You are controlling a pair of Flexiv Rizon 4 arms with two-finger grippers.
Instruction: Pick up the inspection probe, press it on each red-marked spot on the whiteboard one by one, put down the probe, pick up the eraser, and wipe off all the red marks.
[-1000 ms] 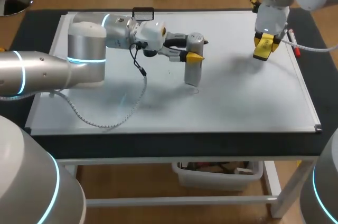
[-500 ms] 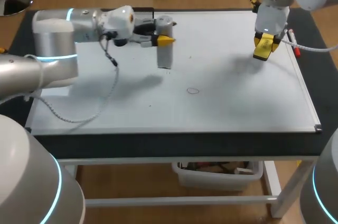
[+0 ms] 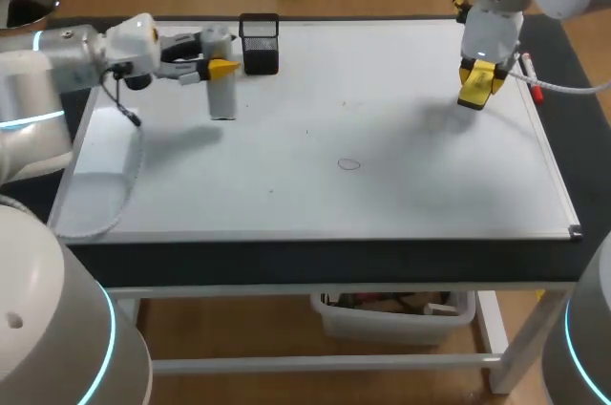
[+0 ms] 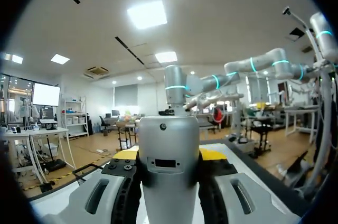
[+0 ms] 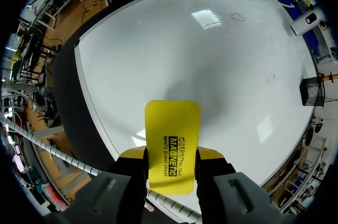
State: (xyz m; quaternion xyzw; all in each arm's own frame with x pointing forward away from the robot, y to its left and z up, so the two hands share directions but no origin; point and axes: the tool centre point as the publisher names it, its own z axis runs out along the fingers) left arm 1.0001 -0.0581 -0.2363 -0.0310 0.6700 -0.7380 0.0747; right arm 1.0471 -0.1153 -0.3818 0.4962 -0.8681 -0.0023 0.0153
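Observation:
My left gripper [image 3: 218, 69] is shut on the silver cylindrical probe [image 3: 222, 95], holding it upright over the rear left of the whiteboard [image 3: 410, 200], just left of a black mesh cup [image 3: 259, 43]. In the left wrist view the probe [image 4: 169, 166] fills the gap between the yellow tips of the left gripper [image 4: 169, 154]. My right gripper [image 3: 477, 78] hangs over the board's rear right, shut on the yellow eraser [image 3: 474, 92]. The eraser [image 5: 172, 145] sticks out ahead of the right gripper [image 5: 171, 154]. A small drawn ring [image 3: 349, 164] marks the board's middle, with a few faint specks around it.
A pen with a red end [image 3: 532, 82] lies along the board's right edge beside a white cable. From the right wrist, the ring [image 5: 237, 17] and the mesh cup [image 5: 309, 91] show far across the board. Black matting borders the board on the table.
My left arm has swung left and back with the probe, from the board's middle to beside the mesh cup. The right arm and eraser have stayed put.

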